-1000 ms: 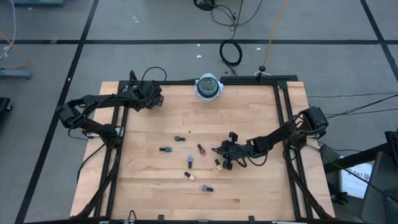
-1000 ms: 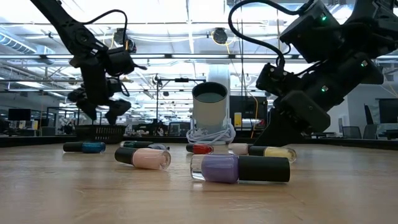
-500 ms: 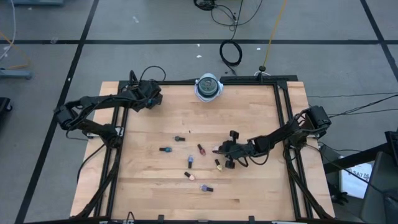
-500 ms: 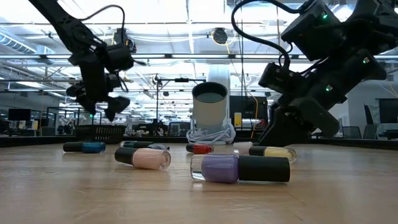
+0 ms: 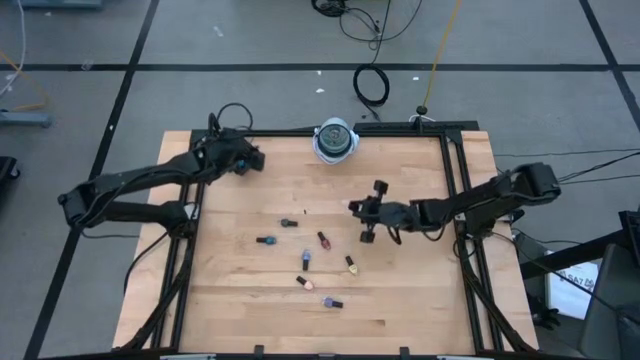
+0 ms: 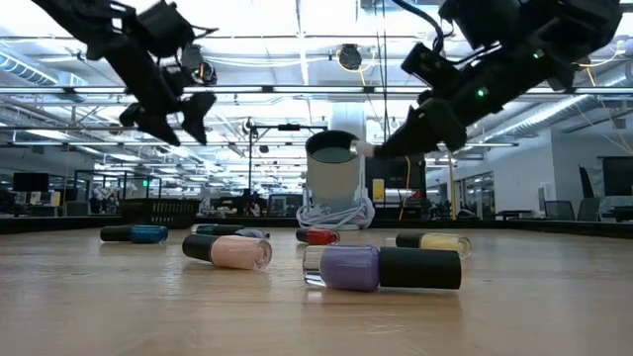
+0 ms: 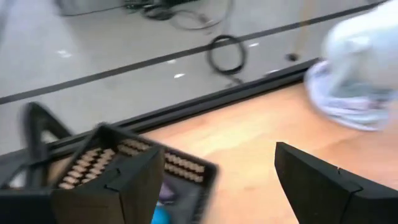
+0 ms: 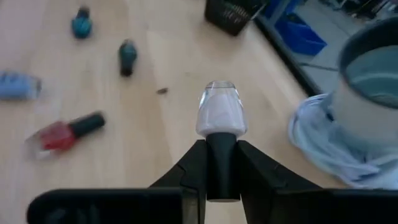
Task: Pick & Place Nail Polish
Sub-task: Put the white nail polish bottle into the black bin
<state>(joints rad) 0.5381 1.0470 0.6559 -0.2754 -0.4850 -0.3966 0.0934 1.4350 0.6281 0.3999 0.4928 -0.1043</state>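
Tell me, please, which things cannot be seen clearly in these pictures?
- Black basket: its contents, blurred and cut off by the edge and the fingers in the left wrist view.
- Pale bottle in the right gripper: the sides of its cap, covered by the fingers.
- Dark green bottle: too small in the high view to read its shape.

No readable text, labels or brand marks, no numbers or signs (bottles too small to tell), nothing legible beyond the bench
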